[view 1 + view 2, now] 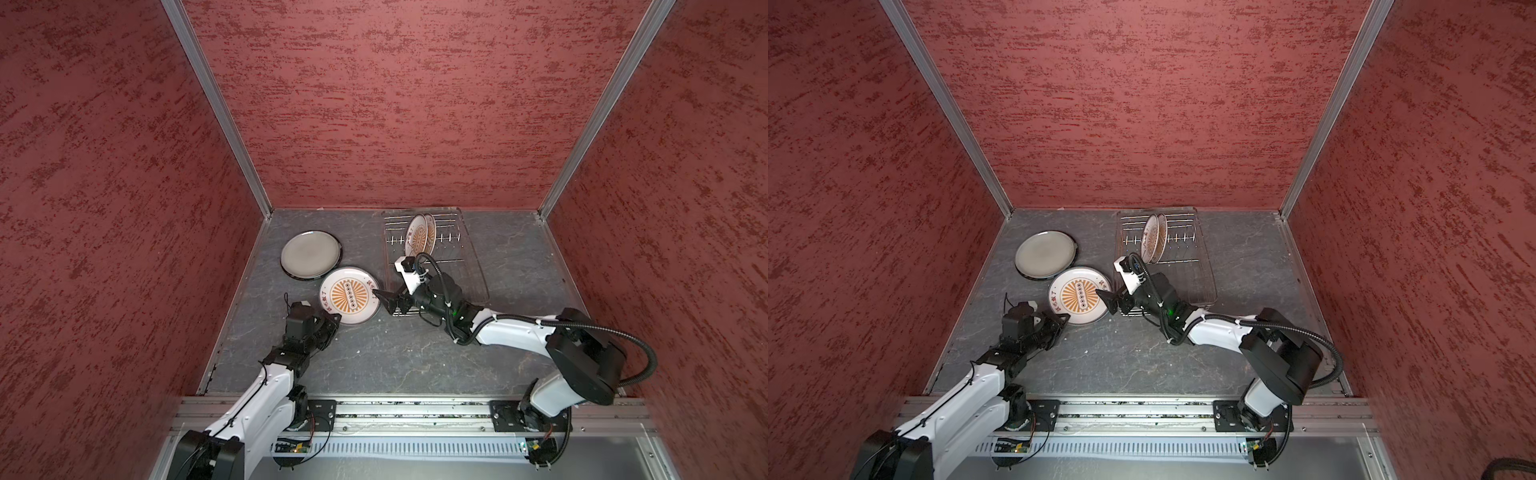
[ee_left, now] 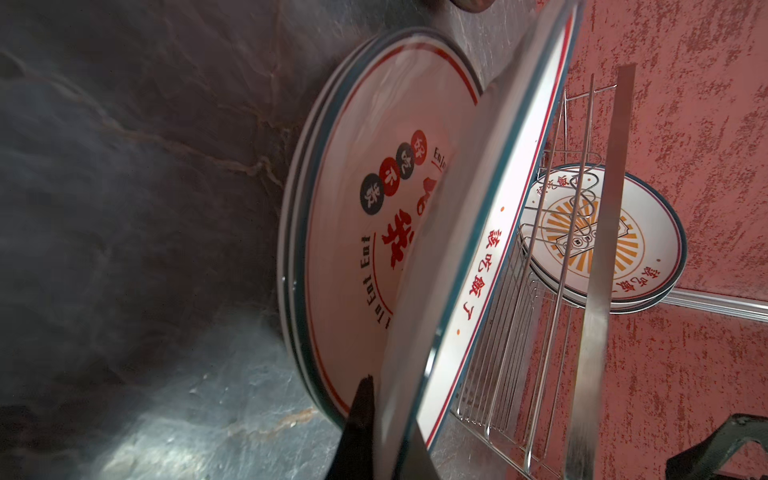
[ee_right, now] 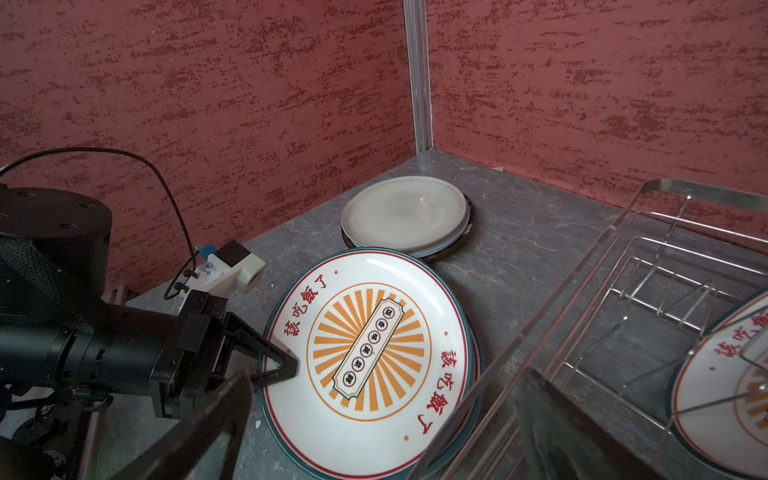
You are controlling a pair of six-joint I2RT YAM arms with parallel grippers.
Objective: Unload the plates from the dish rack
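A white plate with an orange sunburst lies tilted on a low stack left of the dish rack. My left gripper is shut on its near rim. In the left wrist view the lifted rim stands above a plate with red characters. My right gripper hangs open at that plate's right edge, next to the rack's near left corner, holding nothing. Two sunburst plates stand upright in the rack.
A plain grey plate rests on another dark-rimmed plate at the back left, touching the sunburst stack. Red walls enclose the dark stone tabletop on three sides. The rack stands against the back wall.
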